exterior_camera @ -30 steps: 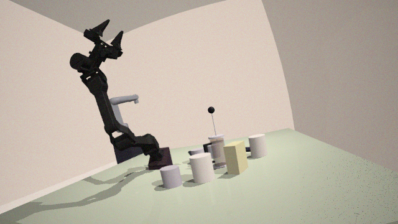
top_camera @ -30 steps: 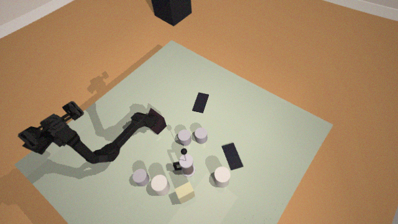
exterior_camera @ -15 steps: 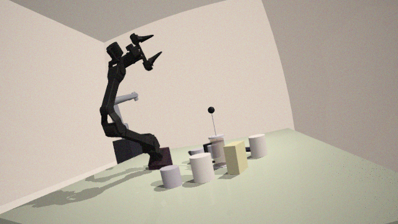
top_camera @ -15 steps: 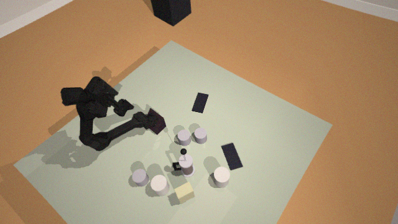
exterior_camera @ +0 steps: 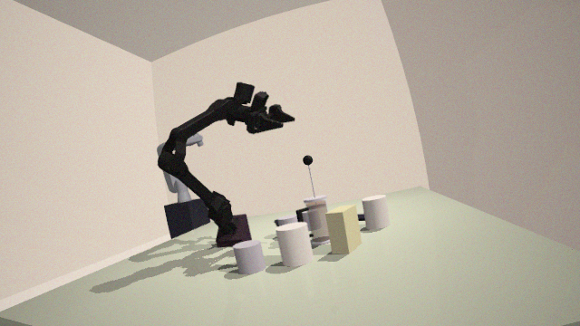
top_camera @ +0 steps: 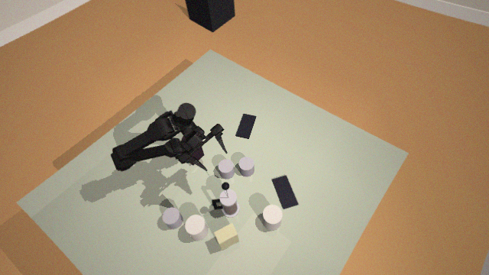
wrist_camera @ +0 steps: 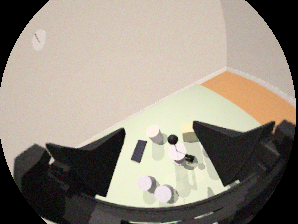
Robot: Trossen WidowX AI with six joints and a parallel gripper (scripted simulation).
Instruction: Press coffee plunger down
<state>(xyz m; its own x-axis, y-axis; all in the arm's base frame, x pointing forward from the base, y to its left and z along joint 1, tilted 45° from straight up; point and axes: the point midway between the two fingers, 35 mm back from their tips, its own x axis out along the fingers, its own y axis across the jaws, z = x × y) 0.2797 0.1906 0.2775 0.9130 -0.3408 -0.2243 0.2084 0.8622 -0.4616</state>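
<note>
Pale green mat [top_camera: 325,126] fills the top view, lying on an orange floor; on it the coffee press [top_camera: 229,203] stands upright among five white cylinders, with a cream block [top_camera: 226,236] just in front of it and two dark flat rectangles well apart, one behind it and one to its right. Its plunger knob [top_camera: 225,186] is raised on a thin rod. The black arm reaches from its base toward the press, and the gripper [top_camera: 212,150] has its fingers spread nearly to full width, holding nothing, apart from the knob. Exterior view: the arm arches high over the mat, the gripper [exterior_camera: 280,119] pointing outward, above and to the left of the plunger knob [exterior_camera: 307,159]; the coffee press [exterior_camera: 316,218] stands upright behind the cream block [exterior_camera: 343,228], flanked by white cylinders. Wrist view: two dark fingertips frame the scene far apart, with the plunger knob [wrist_camera: 173,139] and coffee press [wrist_camera: 178,153] small between them, well below.
</note>
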